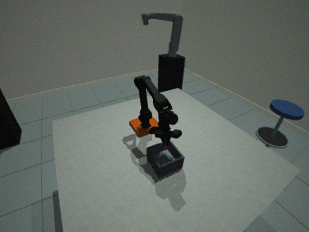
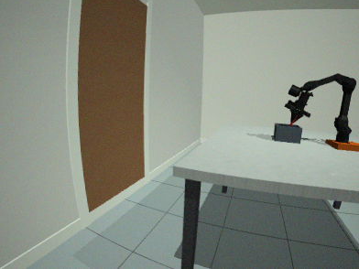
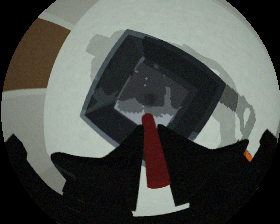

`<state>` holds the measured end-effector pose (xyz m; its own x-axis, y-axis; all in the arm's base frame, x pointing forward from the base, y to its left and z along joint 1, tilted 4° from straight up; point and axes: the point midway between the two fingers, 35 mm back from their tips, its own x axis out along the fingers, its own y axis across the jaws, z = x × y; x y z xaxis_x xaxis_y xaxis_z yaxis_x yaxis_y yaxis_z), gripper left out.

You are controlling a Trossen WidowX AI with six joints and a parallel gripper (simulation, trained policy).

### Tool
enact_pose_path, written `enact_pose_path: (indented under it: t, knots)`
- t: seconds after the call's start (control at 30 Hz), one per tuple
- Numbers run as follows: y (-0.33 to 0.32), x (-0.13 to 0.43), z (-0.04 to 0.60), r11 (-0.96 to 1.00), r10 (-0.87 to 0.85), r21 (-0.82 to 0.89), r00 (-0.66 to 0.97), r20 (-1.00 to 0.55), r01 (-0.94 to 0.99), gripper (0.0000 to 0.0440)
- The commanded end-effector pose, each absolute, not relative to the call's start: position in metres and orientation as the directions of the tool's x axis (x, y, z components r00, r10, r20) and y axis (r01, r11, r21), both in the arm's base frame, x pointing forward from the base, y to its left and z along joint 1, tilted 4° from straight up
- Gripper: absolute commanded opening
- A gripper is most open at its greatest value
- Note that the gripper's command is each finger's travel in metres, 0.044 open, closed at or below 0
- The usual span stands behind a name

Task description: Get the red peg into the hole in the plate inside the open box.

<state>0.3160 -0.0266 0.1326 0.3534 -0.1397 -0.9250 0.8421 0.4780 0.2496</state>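
The red peg (image 1: 165, 147) (image 2: 294, 120) (image 3: 157, 160) is held tilted between the fingers of my gripper (image 1: 165, 140) (image 2: 293, 118) (image 3: 149, 128), which is shut on it. The dark grey open box (image 1: 166, 170) (image 2: 288, 134) (image 3: 101, 75) stands upright on the table. The peg's lower end is over the box opening, near the side towards the arm's base; its exact depth against the rim is hard to tell. In the wrist view the plate (image 3: 176, 95) at the box bottom shows a dark round hole (image 3: 150, 98), beyond the peg's tip.
The arm's orange base (image 1: 138, 126) (image 2: 341, 145) stands on the pale table (image 1: 94, 174) (image 2: 229, 160) behind the box. Shadows of the arm fall over the box and the table top. A blue stool (image 1: 287, 109) and a grey arm on a black pedestal (image 1: 171, 72) stand off the table.
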Motion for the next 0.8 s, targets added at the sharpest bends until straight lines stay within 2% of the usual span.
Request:
enact_pose_path:
  t: [0.0,0.43,0.5,0.67,0.77]
  knots:
    - [-0.034,0.324,0.128,0.469,-0.134,0.251,0.349,-0.928,0.847,0.0007]
    - [-0.047,0.336,0.096,0.461,-0.112,0.203,0.284,-0.952,0.864,0.0012]
    - [-0.049,0.337,0.090,0.467,-0.112,0.190,0.271,-0.956,0.864,0.0040]
    - [-0.053,0.340,0.082,0.489,-0.114,0.157,0.241,-0.964,0.858,0.0151]
    - [-0.053,0.340,0.079,0.499,-0.113,0.134,0.218,-0.969,0.856,0.0167]
